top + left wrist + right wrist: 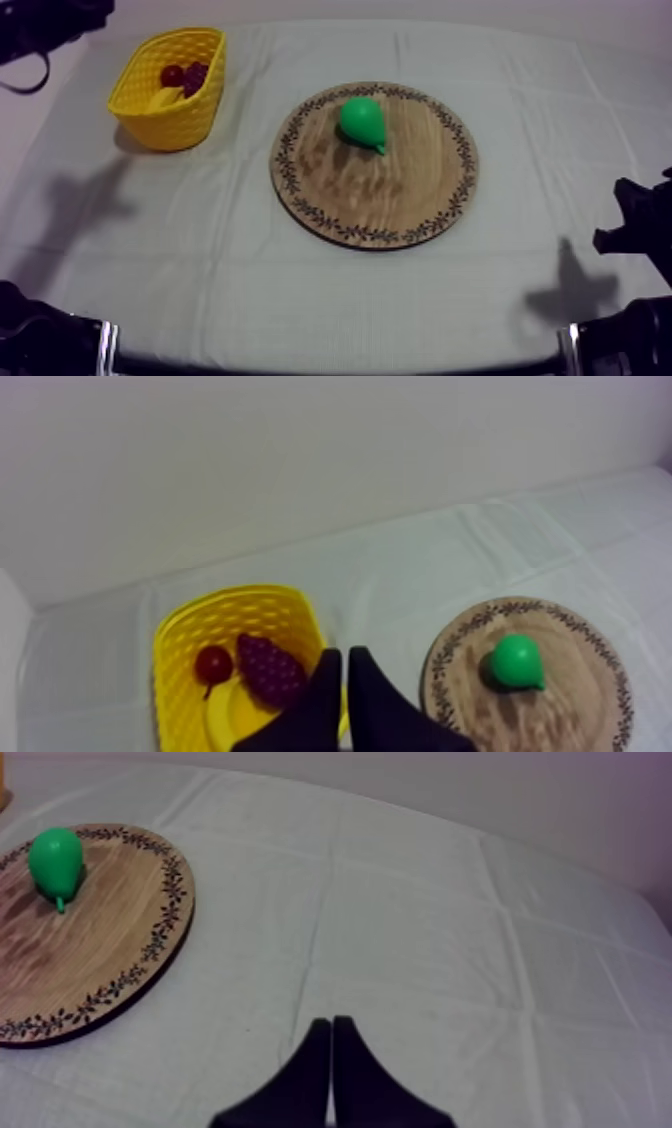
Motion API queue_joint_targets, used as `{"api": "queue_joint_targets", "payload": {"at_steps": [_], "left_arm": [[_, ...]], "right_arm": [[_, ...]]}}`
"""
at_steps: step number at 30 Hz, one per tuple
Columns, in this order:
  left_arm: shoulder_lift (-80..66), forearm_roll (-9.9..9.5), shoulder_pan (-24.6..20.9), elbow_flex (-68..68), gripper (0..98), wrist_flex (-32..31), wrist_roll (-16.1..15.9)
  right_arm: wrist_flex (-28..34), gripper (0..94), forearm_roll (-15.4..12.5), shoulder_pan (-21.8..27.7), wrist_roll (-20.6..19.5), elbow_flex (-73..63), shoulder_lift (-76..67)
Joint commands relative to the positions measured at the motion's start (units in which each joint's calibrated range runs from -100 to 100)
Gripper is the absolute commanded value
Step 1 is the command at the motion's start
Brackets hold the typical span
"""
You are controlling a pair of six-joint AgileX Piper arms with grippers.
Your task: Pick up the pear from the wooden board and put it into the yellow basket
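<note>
The pear (362, 122) lies on its side on the wooden board (400, 185), inside the patterned rim and toward the board's far side, its narrow end pointing in toward the board's middle. Nothing touches it. The board sits flat near the middle of the counter (250, 270).

The yellow basket (175, 122) stands well apart from the board, at the counter's far left. It holds a small red fruit (172, 75) and a bunch of grapes (196, 74), side by side, with a banana (164, 98) beneath them. The banana is largely covered by the other two, so little of it can be made out.

In the left wrist view the left pincer (346, 661) is closed on nothing, its fingers lying together as a narrow wedge, low in front of the gap between basket and board. The wedge hides the basket's near corner and part of the banana, and the board's near part is cut off.

In the right wrist view the right pincer (331, 1027) is likewise closed and empty, over bare cloth well apart from the board, whose left part is cut off.

From above, the right arm (640, 228) is cut off at the edge.
</note>
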Motion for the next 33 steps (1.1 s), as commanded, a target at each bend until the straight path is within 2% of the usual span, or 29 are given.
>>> {"api": "queue_joint_targets", "payload": {"at_steps": [1, 9, 17, 25, 33], "left_arm": [[4.7, -0.15, 1.0, -5.8, 0.1, 0.4, 0.6], [14.1, -1.34, 4.0, -15.2, 0.1, 1.9, 3.2], [22.9, -1.61, 6.8, -24.8, 0.1, 4.7, 5.1], [30.4, -1.71, 8.6, -34.5, 0.1, 10.2, 6.7], [38.5, -4.03, 10.8, -43.9, 0.1, 15.9, 11.4]], "right_arm": [[0.0, 0.3, 0.0, 0.0, 0.0, 0.1, 0.0], [0.0, 0.3, 0.0, 0.0, 0.0, 0.1, 0.0], [0.0, 0.3, 0.0, 0.0, 0.0, 0.1, 0.0], [0.0, 0.3, 0.0, 0.0, 0.0, 0.1, 0.0], [0.0, 0.3, 0.0, 0.0, 0.0, 0.1, 0.0]]}}
